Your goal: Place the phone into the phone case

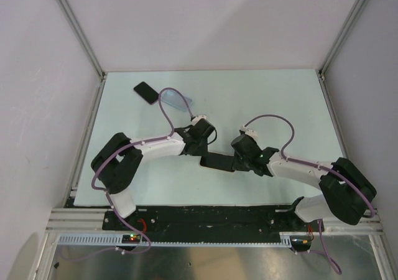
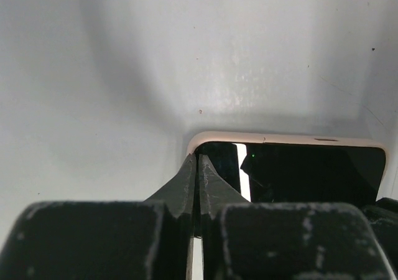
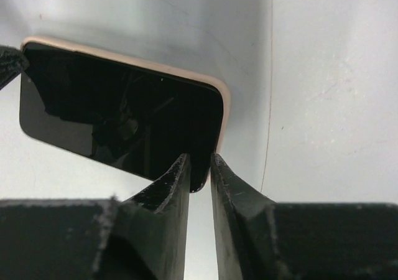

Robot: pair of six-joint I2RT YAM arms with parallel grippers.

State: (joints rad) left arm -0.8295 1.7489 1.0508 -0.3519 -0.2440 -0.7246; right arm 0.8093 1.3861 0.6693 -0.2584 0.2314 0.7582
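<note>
In the middle of the table (image 1: 280, 99), the phone (image 1: 217, 162) lies between both arms. The left gripper (image 2: 197, 158) is fully clenched, and its tips touch one corner of the phone. The right gripper (image 3: 200, 158) stands a little released, with its tips on either side of another corner. The light blue phone case (image 1: 177, 99) lies well apart at the far left, just beside a black slab (image 1: 146, 92).
</note>
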